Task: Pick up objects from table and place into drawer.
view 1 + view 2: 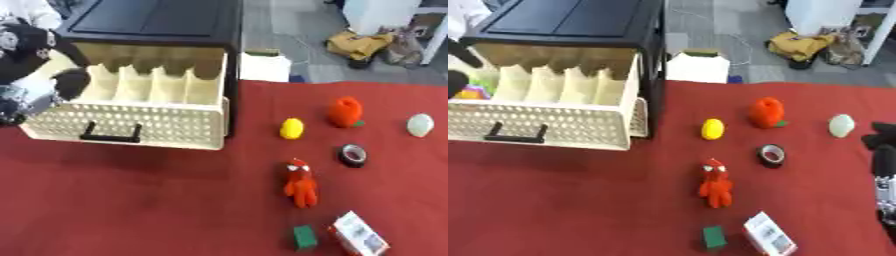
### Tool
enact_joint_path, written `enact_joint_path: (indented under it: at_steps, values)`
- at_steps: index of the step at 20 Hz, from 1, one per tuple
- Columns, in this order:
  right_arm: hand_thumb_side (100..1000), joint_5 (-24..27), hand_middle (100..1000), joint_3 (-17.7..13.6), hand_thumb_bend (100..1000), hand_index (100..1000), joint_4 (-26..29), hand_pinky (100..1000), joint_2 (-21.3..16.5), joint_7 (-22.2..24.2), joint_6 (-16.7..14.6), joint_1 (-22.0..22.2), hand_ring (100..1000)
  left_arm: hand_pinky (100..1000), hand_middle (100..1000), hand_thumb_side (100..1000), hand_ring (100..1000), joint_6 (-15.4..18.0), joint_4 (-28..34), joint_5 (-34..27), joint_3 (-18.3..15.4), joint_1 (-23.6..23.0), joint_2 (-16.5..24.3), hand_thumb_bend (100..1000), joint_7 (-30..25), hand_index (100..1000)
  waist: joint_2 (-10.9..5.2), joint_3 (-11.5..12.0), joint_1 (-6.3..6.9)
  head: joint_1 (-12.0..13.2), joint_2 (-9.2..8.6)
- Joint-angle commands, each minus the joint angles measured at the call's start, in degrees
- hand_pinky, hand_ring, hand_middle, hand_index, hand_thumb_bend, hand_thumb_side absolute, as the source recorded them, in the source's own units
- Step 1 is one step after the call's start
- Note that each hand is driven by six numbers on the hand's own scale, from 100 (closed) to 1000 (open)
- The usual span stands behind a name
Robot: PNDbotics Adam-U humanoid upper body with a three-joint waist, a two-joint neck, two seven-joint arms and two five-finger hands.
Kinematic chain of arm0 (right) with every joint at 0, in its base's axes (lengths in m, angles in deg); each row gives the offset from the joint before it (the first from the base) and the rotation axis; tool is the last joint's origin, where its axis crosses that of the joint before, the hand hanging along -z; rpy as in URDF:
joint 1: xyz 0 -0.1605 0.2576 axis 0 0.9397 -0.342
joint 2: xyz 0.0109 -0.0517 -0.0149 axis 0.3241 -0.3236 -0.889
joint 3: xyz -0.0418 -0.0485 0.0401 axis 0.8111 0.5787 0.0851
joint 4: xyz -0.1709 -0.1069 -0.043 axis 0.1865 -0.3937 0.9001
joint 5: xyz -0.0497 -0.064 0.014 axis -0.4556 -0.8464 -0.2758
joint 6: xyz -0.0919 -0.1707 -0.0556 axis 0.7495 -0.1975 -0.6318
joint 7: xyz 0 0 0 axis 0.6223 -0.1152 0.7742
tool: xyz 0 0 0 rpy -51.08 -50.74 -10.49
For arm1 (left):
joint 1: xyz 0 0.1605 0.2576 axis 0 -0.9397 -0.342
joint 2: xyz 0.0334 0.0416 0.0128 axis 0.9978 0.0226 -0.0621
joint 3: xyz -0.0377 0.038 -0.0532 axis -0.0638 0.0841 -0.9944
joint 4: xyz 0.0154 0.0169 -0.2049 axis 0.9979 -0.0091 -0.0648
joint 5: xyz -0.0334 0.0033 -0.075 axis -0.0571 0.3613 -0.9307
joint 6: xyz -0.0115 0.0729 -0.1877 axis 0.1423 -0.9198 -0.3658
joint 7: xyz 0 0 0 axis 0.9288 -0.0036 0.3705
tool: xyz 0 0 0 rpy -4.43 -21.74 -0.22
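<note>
Far left, the left hand [52,75] hangs over the open drawer [131,127], fingers curled – whether anything sits inside them, I can't tell. A colourful something shows in the drawer's left compartment in the right eye view. Across the red table [131,200]: yellow lemon-like piece [291,128], red plush figure [300,183], green block [304,236], small box [360,240], orange fruit toy [346,112], tape roll [353,155], pale egg shape [420,125]. Right hand [883,150] waits at the right edge, fingers unclear. Best move, I'd judge – clear the divider walls, release low, lift straight out.
</note>
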Motion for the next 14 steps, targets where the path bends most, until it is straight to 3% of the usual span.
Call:
enact_joint_path:
  at_steps: [1,7,12,13,14]
  values:
    - [858,-0.33,520,-0.49,262,732,0.83,603,-1.02,-0.69,0.28,0.01,629,100,100,1000,100,0.31,0.67,-2.47,-1.77,0.51,-0.24,184,7.80,684,-1.29,0.03,-0.04,-0.40,0.55]
    - [984,-4.50,526,-0.38,359,736,0.83,619,-3.18,-2.97,0.64,1.65,645,100,100,1000,100,1.54,0.67,-4.91,-2.40,-0.72,-3.93,210,18.16,689,-1.63,-0.61,-0.49,-1.48,1.10]
    - [1000,-9.45,531,0.68,437,737,0.83,628,-6.96,-6.14,2.00,4.08,656,100,100,1000,100,2.66,0.67,-4.88,-3.00,-1.80,-7.49,243,22.67,692,-2.01,-1.01,-0.85,-1.80,1.57]
    - [1000,-10.76,534,1.05,503,739,0.83,632,-8.29,-6.73,2.38,4.88,661,100,100,1000,100,2.85,0.67,-4.81,-3.06,-2.10,-8.45,249,23.48,701,-2.16,-1.12,-0.94,-1.81,1.73]
    - [1000,-12.13,539,1.41,491,742,0.83,636,-9.49,-7.31,2.81,5.62,666,100,100,1000,100,3.06,0.67,-4.91,-3.05,-2.38,-9.37,247,24.16,704,-2.29,-1.21,-0.99,-1.78,1.87]
